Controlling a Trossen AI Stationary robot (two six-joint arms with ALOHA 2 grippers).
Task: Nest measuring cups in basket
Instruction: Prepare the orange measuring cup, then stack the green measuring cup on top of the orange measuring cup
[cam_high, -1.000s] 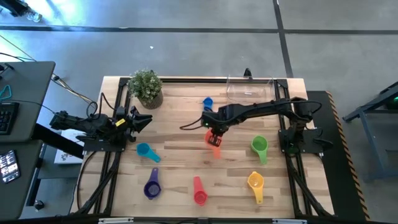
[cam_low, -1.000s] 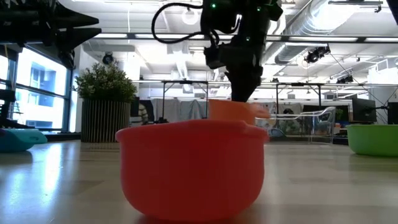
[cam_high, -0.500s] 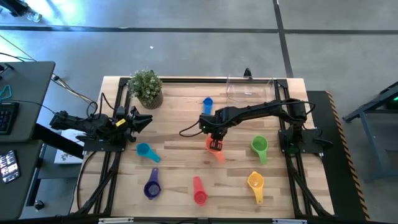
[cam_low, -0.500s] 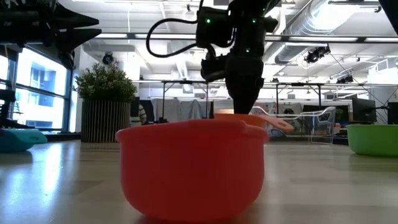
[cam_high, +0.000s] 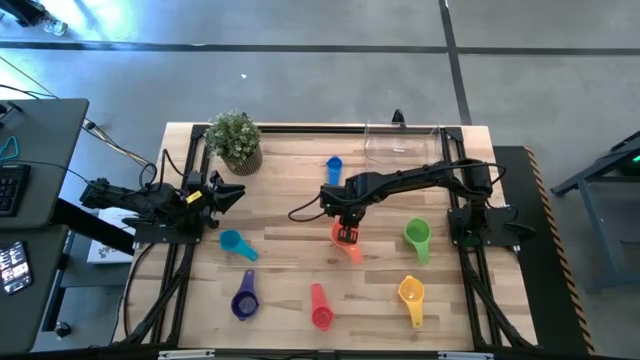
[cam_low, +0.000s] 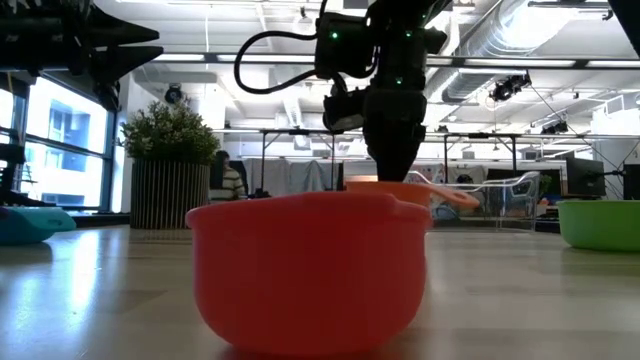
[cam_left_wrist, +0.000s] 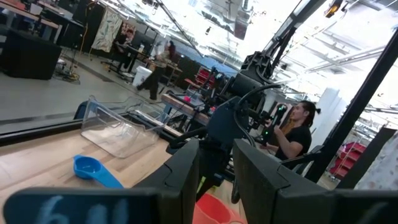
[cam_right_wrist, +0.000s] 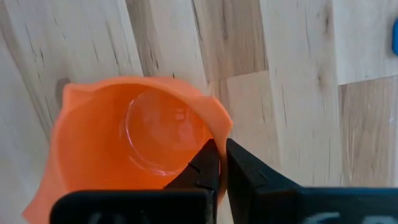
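Observation:
The orange measuring cup (cam_high: 347, 243) is at the table's middle, mouth up, with my right gripper (cam_high: 345, 233) shut on it from above. The other cups stand on their bases on the wood: blue (cam_high: 334, 167), teal (cam_high: 235, 243), purple (cam_high: 244, 299), red-pink (cam_high: 320, 310), yellow (cam_high: 411, 294) and green (cam_high: 417, 237). The clear basket (cam_high: 403, 143) stands at the far edge, right of the middle. My left gripper (cam_high: 228, 192) waits open at the table's left, above the wood. My right gripper pinches the orange cup's side wall at the rim (cam_right_wrist: 220, 132), with one finger (cam_right_wrist: 206, 167) inside the bowl and the other (cam_right_wrist: 250, 169) outside. The fingers point down from above. The cup stays upright; the red-pink cup (cam_low: 305, 270) hides whether its bottom touches the table.
A potted green plant (cam_high: 235, 141) stands at the far left corner. Cables run along both side edges by the arm bases. Bare wood lies between the orange cup and the basket, apart from the blue cup.
My right gripper has come down with the orange cup and rolled slightly at the wrist. The cup now sits lower and more level than a second ago. It has kept still for the last half second.

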